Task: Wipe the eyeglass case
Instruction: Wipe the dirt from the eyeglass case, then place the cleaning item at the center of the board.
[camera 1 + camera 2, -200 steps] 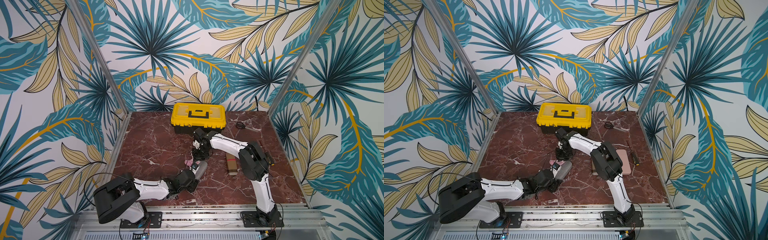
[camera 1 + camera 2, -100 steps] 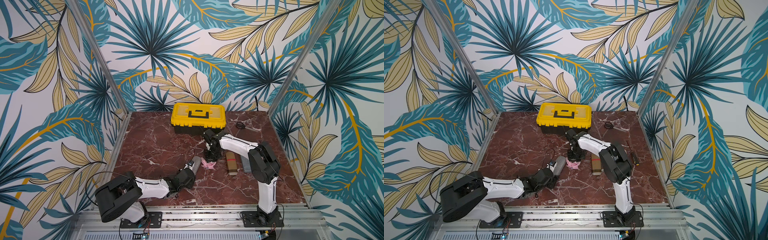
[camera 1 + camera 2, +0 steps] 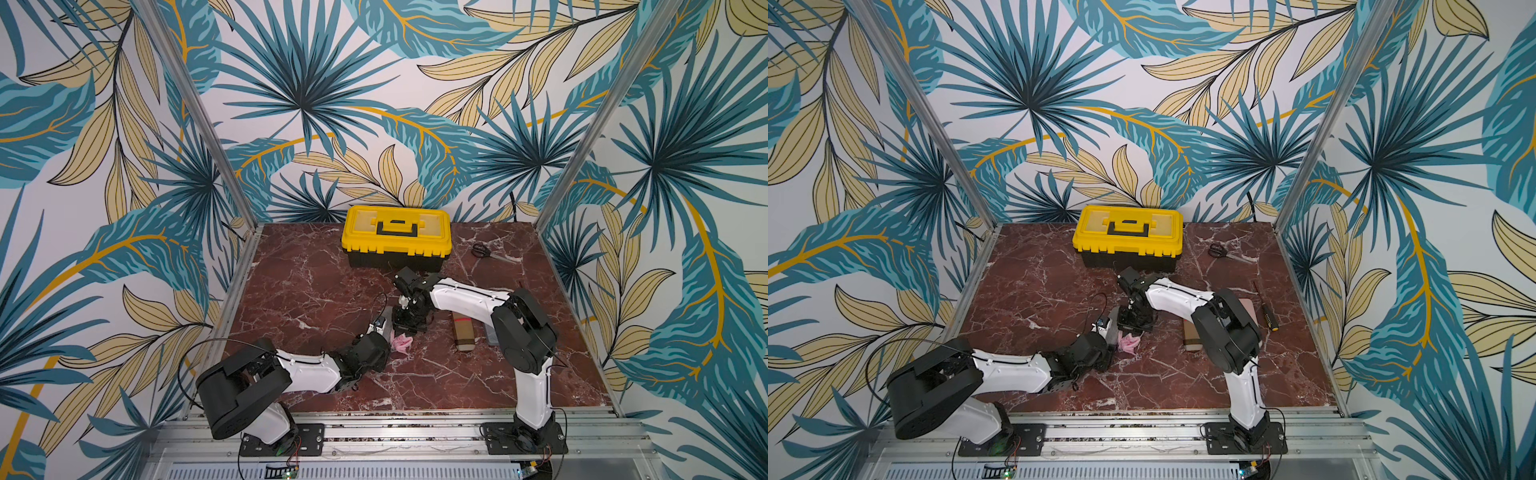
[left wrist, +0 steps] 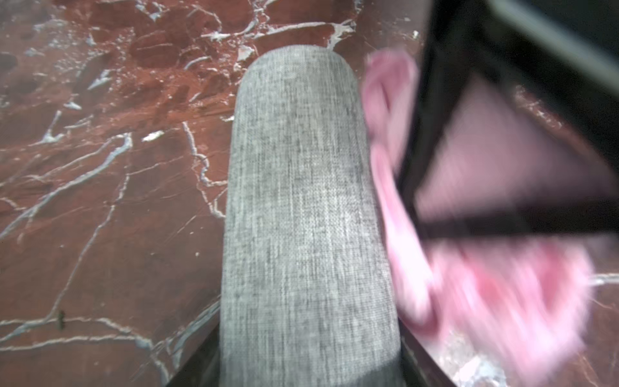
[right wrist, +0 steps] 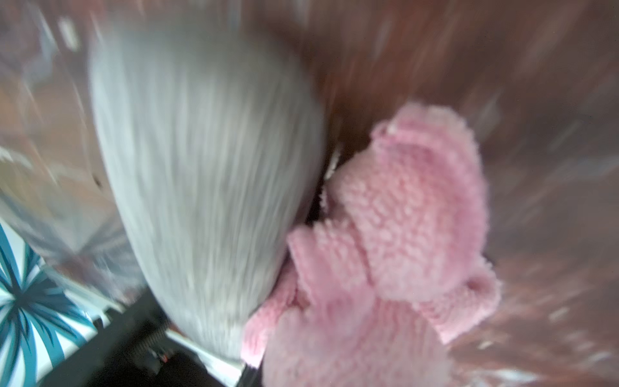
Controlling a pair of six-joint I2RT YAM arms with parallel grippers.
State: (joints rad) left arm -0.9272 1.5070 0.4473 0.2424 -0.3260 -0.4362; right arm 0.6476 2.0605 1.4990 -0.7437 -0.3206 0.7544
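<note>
**A:** What does the left gripper (image 3: 379,333) have?

**B:** Its fingers are clamped on one end of the grey, woven-fabric, round-ended eyeglass case (image 4: 308,217). The rest of the case runs straight out ahead of the fingertips, over the red-brown marble tabletop (image 4: 100,201).

**A:** Does the far end rest on the marble?

**B:** I cannot tell from any view.

**A:** And the right gripper (image 3: 404,330)?

**B:** It points down, with its fingers pinched on a pink fluffy cloth (image 5: 402,217). The cloth bunches out below those fingertips and presses against one long side of the case. The right wrist view is blurred, but both wrist views show cloth and case touching.

**A:** How close are the two grippers?

**B:** The right fingers stand just beside the case, a little ahead of the left fingertips.

**A:** Anything else nearby?

**B:** A yellow plastic toolbox with a black handle (image 3: 397,235) sits beyond the right fingers, well apart from them.
</note>
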